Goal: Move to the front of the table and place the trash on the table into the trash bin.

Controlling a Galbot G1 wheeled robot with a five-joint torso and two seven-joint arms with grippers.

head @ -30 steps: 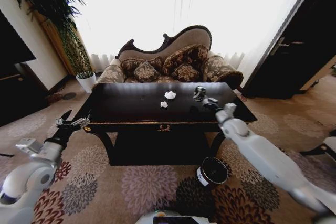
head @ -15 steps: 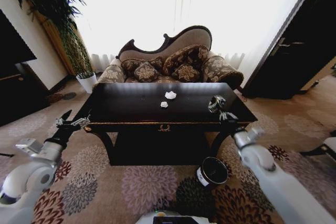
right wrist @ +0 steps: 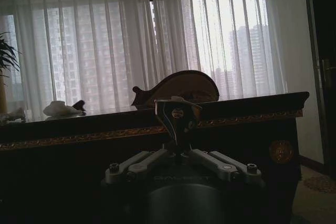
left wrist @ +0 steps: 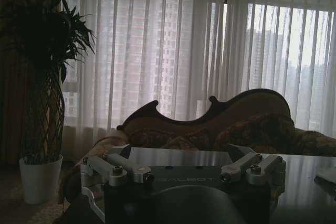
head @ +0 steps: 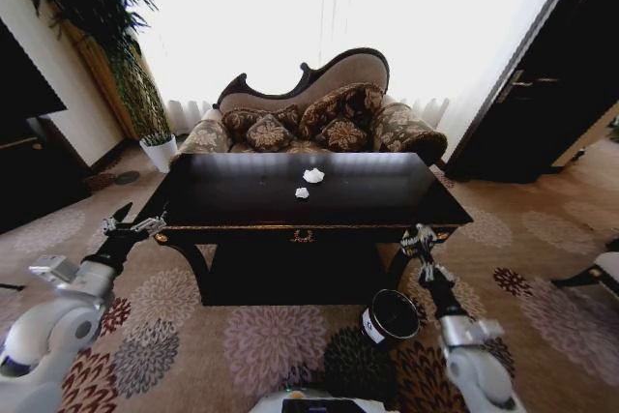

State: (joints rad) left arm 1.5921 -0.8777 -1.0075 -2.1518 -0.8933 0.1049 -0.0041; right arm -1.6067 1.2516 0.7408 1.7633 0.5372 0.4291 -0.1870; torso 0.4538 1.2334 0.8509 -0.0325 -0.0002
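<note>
Right tool (head: 418, 239) sits below the counter (head: 242, 202) edge, clamped on a small dark scrap, above the bin (head: 390, 316). I'd centre over the rim before releasing. Left tool (head: 135, 224) hangs wide, idle. Two paper wads (head: 313, 175) wait on the glossy top; sofa (head: 309, 113) beyond.
</note>
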